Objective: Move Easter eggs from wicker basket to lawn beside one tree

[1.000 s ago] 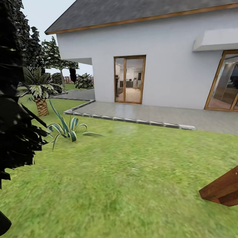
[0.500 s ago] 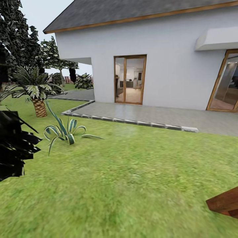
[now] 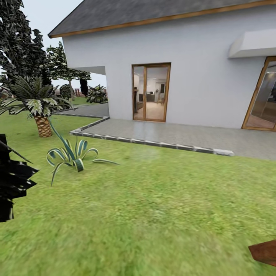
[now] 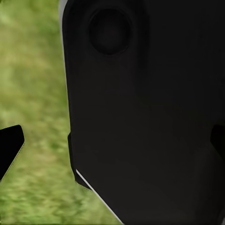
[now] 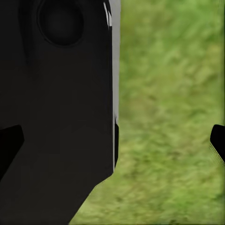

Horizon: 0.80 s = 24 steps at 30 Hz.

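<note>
The Easter eggs and the wicker basket are out of view. Bright green lawn [image 3: 153, 207] spreads ahead up to a white house. At the far left stand trees with mottled dark green foliage [image 3: 21, 46], and a smaller one [image 3: 63, 63] stands further back. In the left wrist view my left gripper [image 4: 112, 143] is open, its dark fingertips [image 4: 9, 145] wide apart over grass beside my black body. My right gripper [image 5: 112, 140] is open too, with one fingertip [image 5: 218, 140] at the picture's edge and nothing between the fingers.
A grey paved terrace [image 3: 184, 134] with a stone kerb runs along the house. A short palm [image 3: 38, 105] and a spiky striped plant [image 3: 71, 153] stand on the left. Near-black foliage [image 3: 11, 184] juts in at the left edge, and a brown wooden beam [image 3: 264, 251] at the lower right.
The whole head view has shifted, so the camera has moved: the black foliage now covers less of the left side and the wooden beam sits lower at the right. Nothing was grasped or released.
</note>
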Motion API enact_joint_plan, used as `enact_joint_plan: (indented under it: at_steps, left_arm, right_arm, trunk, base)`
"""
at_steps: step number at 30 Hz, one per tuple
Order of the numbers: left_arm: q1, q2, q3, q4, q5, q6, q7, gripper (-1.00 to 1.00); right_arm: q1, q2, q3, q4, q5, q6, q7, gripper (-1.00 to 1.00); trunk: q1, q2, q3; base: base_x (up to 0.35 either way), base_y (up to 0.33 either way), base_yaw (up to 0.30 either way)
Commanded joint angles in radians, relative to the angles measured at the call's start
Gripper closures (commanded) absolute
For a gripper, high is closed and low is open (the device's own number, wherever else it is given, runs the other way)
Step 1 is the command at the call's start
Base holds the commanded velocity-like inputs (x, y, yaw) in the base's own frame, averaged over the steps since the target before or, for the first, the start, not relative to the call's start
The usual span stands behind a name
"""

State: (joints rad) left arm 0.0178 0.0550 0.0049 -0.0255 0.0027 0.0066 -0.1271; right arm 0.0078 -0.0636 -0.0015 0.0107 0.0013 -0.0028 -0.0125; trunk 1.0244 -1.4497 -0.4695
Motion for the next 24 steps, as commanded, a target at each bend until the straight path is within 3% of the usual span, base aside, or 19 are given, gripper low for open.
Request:
enact_joint_plan:
  at_steps: [1,24]
  left_arm:
    - [0.001,0.000,0.000,-0.002,0.000,0.001,-0.003,-1.00]
    - [0.001,0.000,0.001,-0.002,0.002,0.000,-0.003,-1.00]
  right_arm:
    - [0.000,0.000,0.000,0.000,0.000,0.000,-0.001,-1.00]
    - [0.000,0.000,-0.001,0.000,-0.001,0.000,-0.001,-1.00]
  trunk:
    - [0.001,0.000,-0.001]
    - [0.001,0.000,-0.001]
  base:
    - [0.321,0.000,0.000]
    - [0.321,0.000,0.000]
